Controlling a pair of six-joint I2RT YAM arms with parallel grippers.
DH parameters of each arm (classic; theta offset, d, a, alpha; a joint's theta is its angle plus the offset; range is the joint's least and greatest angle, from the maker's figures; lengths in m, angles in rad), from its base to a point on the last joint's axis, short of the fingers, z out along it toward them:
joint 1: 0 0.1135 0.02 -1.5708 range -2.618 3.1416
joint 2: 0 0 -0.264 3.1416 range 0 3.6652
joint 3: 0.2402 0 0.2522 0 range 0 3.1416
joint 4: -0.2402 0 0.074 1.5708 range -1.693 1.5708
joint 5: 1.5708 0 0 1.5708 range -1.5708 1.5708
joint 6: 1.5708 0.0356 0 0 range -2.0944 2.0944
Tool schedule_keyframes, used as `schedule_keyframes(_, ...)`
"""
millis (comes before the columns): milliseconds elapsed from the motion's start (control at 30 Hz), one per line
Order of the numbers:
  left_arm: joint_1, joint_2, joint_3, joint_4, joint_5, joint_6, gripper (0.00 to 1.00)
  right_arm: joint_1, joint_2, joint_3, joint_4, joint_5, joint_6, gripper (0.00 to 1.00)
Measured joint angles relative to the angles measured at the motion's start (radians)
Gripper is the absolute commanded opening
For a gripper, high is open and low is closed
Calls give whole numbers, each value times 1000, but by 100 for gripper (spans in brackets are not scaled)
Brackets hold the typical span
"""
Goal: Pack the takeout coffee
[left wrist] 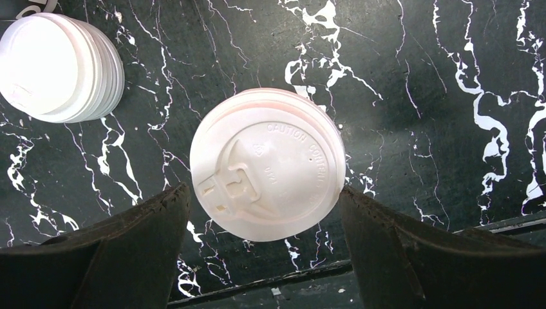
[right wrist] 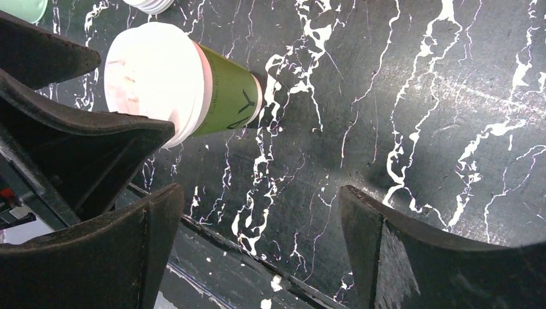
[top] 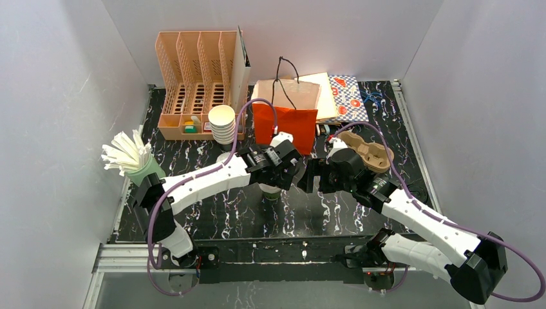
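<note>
Both pairs of jaws are being held wide, low over the black marbled table (top: 212, 219).

Far out to the left of the left fingers, a mint cup of white straws (top: 147, 170) is standing. Beyond those fingers, a pink desk organizer (top: 196, 84) and a stack of lidless white cups (top: 222, 122) are being seen. In the left wrist view, a stack of loose white lids (left wrist: 58, 67) is lying ahead of and left of the left-hand finger (left wrist: 129, 251).

The left gripper (left wrist: 263, 192) is being held open wider than the lid. The green cup (right wrist: 225, 100), upright on the table and capped by a white lid (left wrist: 267, 164), is being straddled, one finger on each side of the lid. Nothing is being clamped. Whether a pad is brushing the rim cannot be told.

Just ahead of both sets of fingertips, a red paper bag (top: 285, 129) is standing, with its brown inside showing.

The right gripper (right wrist: 259, 192) is being held fully open, and only bare table is showing between its fingers (right wrist: 393, 251). The cup is standing outside its left-hand finger, ahead of the tip and apart from it.

Beyond and right of the right fingers, a brown cup carrier (top: 368, 153) is lying.
</note>
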Motion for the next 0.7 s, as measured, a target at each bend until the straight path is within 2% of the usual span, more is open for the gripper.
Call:
schedule_keyframes(167, 1, 15, 10, -1, 0, 5, 86, 0, 0, 0, 0, 0, 0, 98)
schedule_keyframes(233, 1, 15, 21, -3, 0, 7, 86, 0, 0, 0, 0, 0, 0, 95)
schedule_keyframes(333, 1, 10, 36, -2, 0, 9, 85, 0, 0, 0, 2, -8, -1, 87)
schedule_keyframes(500, 19, -43, 34, -5, 12, 11, 68, 0, 26, 0, 38, -50, 2, 65)
schedule_keyframes(600, 81, -125, -7, 16, 54, 11, 66, 0, 57, 5, 60, -84, 6, 49)
schedule_keyframes(700, 166, -218, -80, 47, 102, 11, 62, 0, 116, 48, 61, -117, 8, 44)
